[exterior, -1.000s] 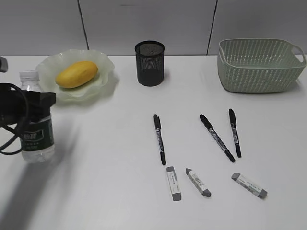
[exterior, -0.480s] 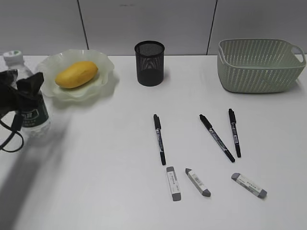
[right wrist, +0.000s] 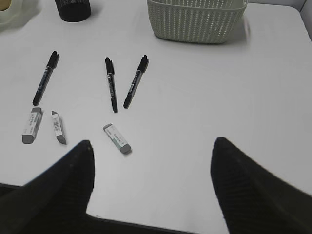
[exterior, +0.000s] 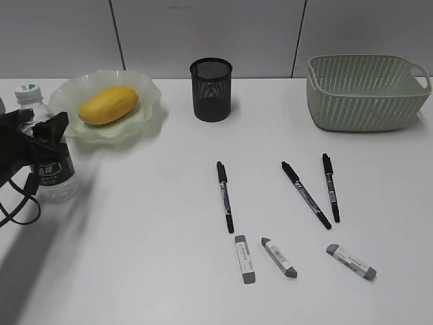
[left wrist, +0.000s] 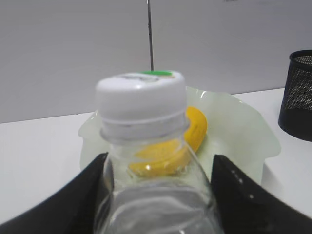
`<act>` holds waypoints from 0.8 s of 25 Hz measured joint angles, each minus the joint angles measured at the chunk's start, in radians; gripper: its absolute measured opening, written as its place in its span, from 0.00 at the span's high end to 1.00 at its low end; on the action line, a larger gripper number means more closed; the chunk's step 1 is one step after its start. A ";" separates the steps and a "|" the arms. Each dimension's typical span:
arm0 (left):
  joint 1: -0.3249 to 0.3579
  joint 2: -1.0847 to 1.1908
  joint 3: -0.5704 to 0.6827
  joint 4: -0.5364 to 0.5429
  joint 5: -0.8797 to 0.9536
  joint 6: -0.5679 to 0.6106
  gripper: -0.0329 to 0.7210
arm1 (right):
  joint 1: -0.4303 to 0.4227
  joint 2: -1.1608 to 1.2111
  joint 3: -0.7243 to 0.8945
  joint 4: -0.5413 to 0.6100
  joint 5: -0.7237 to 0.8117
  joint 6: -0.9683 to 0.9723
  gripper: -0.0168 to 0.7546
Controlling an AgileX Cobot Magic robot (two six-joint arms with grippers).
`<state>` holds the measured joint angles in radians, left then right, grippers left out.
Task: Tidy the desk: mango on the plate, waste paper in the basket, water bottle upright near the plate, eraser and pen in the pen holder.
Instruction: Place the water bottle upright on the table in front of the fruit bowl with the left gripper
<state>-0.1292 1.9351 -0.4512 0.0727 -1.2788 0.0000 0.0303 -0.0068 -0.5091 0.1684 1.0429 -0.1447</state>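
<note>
mango on plate

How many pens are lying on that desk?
3, all loose on the white desk in front of the black cup: left pen, middle pen, right pen. The mesh cup's inside cannot be seen.

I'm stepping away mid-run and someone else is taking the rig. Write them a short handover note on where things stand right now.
Left pincer: shut on the water bottle, upright beside the plate, not yet released.
Right pincer: open, empty, above the desk.
Done: mango on the plate.
Left: three pens and three erasers lie on the desk; pen holder awaits them.
Waste paper: not visible; the basket interior is hidden, so check it.
</note>
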 joint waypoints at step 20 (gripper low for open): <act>0.000 -0.298 0.041 0.016 0.103 -0.017 0.15 | 0.000 0.000 0.000 -0.015 0.000 0.026 0.34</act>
<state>-0.1292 1.6375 -0.4103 0.0887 -1.1757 -0.0166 0.0303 -0.0068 -0.5091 0.1535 1.0429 -0.1186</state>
